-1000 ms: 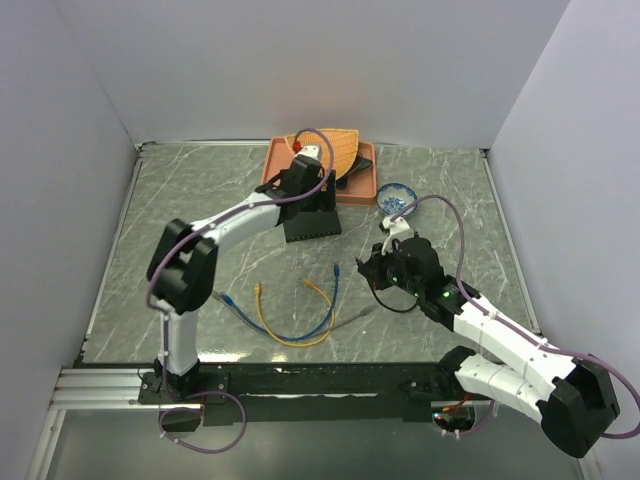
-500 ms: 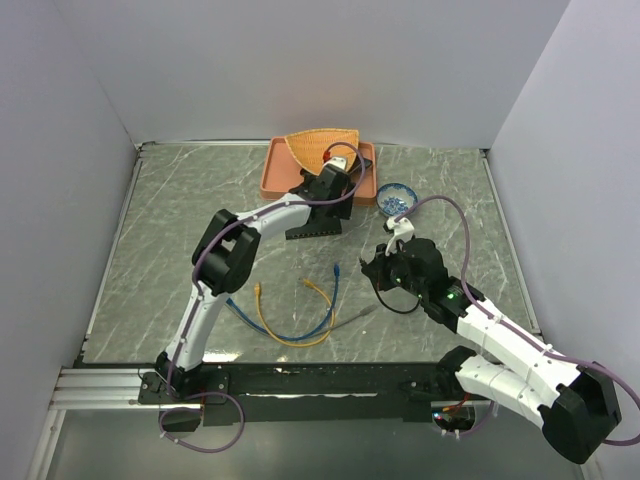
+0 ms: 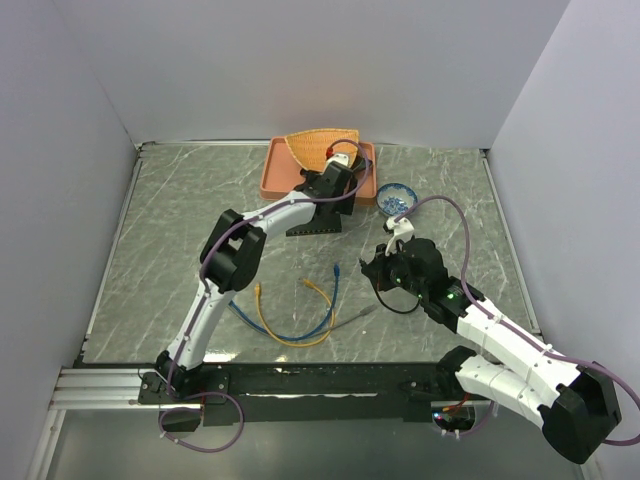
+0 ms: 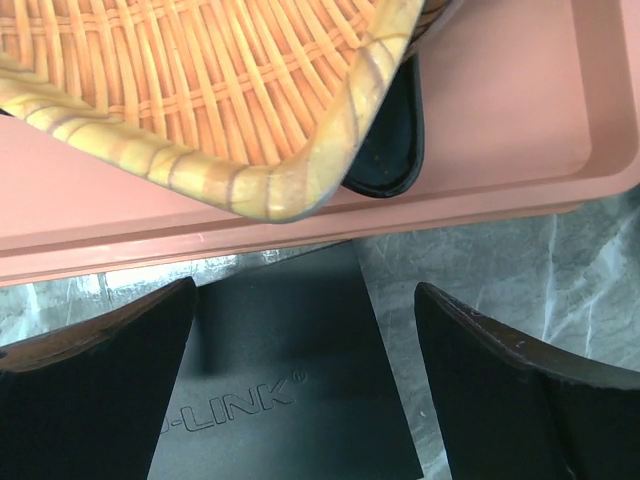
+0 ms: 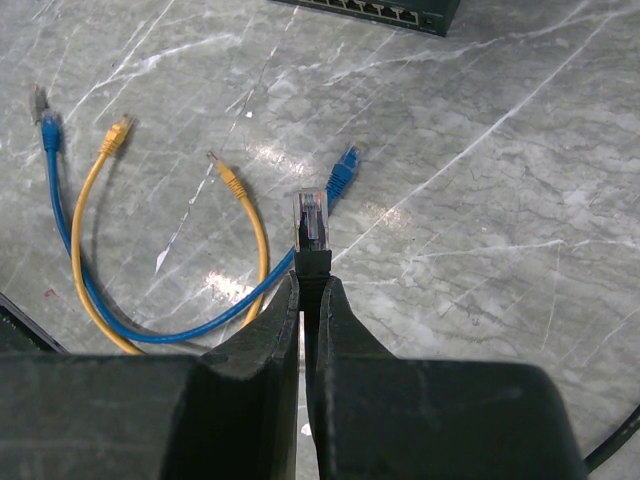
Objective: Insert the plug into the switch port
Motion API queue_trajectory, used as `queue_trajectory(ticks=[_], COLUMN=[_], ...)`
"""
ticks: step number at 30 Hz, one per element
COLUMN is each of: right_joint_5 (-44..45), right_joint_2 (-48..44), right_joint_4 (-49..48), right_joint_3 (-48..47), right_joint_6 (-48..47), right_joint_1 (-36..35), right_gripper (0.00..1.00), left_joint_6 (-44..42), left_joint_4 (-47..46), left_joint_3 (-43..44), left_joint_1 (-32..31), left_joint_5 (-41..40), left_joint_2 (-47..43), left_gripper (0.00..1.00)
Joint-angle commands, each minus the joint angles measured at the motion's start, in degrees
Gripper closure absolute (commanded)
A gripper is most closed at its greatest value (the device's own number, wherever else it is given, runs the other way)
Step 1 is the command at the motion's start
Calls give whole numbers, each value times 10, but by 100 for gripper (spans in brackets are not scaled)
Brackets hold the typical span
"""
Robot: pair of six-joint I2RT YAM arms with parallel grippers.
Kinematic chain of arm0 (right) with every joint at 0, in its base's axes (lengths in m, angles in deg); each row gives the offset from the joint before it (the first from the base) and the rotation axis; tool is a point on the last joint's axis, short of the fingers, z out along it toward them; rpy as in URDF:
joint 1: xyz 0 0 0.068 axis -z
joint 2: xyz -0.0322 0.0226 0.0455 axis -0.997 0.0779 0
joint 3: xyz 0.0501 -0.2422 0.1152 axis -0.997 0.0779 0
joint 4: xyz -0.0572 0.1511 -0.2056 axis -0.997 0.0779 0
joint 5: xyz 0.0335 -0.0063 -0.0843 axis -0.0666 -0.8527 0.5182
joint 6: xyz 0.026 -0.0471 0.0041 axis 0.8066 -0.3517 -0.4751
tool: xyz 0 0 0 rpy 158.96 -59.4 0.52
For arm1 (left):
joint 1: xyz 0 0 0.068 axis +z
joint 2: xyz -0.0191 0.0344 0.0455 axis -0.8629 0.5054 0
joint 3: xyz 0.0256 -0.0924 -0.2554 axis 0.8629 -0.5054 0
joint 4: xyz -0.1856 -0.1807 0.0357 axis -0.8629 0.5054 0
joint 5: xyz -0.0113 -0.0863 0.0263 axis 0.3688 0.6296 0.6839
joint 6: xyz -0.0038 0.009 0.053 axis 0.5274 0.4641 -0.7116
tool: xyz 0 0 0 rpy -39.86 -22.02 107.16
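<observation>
Right gripper [image 5: 302,288], nearest the arm bases: jaws closed on the plug [image 5: 310,222]. The plug has a clear connector head on a black boot, stands out past the fingertips and aims at the switch [image 5: 380,12], well short of it. A yellow cable [image 5: 250,215] and a blue cable [image 5: 60,200] lie loose on the marble on the near side of the switch.

The switch is a flat, matte black box, port row along its near edge, "-LINK" lettering on top. Left gripper [image 4: 305,335] hangs over its far end, jaws wide apart, holding nothing. Just beyond the switch is a salmon tray [image 4: 500,130] holding a wicker basket [image 4: 200,80].
</observation>
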Motion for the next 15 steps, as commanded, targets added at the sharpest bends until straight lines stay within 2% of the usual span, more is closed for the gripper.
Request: queue_trajectory(ticks=[1,15], right_joint_5=[-5,-18], right_joint_2=[-8,-7], right_joint_4=[1,5], right_joint_3=[-2,-6], right_joint_6=[-3,-5], right_joint_1=[6,6], right_gripper=[100,100], left_joint_6=[33,68], left_joint_4=[65,14], left_joint_3=[-34,-226], left_joint_1=[15,16], left_joint_5=[21,29], left_joint_2=[15,-61], left_gripper=[2,2])
